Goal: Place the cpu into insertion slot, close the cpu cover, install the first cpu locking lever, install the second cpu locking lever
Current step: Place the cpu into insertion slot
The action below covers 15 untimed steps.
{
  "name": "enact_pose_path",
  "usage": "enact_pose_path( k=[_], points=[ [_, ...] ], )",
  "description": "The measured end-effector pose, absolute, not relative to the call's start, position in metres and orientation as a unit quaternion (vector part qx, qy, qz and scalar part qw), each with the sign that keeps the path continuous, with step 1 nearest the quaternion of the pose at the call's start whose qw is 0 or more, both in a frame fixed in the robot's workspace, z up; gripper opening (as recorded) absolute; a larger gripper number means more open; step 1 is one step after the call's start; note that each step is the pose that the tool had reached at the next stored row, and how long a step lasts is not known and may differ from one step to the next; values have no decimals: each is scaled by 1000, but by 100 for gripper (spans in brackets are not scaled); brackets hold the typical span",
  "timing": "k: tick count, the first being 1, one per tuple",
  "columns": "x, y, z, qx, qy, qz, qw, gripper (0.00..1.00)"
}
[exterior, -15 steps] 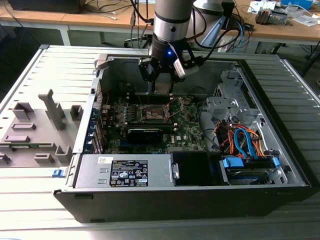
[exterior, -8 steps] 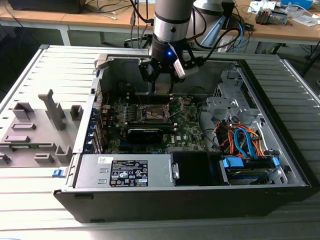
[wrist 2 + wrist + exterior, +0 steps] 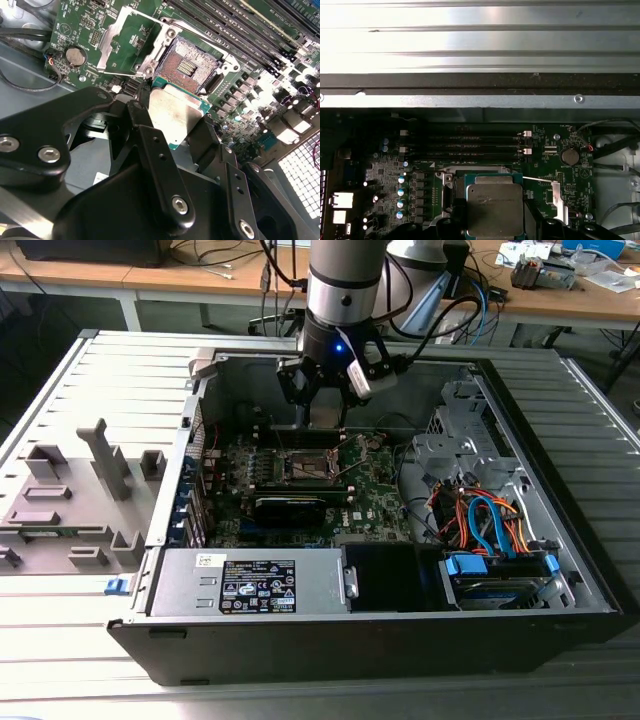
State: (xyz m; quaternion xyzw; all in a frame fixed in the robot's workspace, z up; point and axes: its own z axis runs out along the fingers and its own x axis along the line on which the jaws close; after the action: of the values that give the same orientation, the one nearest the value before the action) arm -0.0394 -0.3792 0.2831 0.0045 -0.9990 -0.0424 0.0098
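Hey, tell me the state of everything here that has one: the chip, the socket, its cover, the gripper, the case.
cpu: gripped by its edges, held near the insertion slot, not seated.
insertion slot: empty, contacts exposed.
cpu cover: swung open, off the slot.
gripper: shut on the cpu.
computer case: lying flat, side open.

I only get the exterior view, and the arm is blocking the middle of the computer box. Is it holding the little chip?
Observer: Yes. In the second wrist view the gripper is shut on the cpu, with its silvery top showing.
Operator: Is the chip in its hole?
Observer: Not yet. The insertion slot is bare, and the cpu sits at its edge.
Operator: Is the lid in the way?
Observer: No. The cpu cover stands open, off to the side of the slot.
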Motion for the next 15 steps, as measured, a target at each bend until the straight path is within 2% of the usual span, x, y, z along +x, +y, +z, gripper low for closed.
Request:
enact_pose_path(
  k=[15],
  points=[
    [-40, -383, 282, 5, -999, -42, 10, 55]
  ],
)
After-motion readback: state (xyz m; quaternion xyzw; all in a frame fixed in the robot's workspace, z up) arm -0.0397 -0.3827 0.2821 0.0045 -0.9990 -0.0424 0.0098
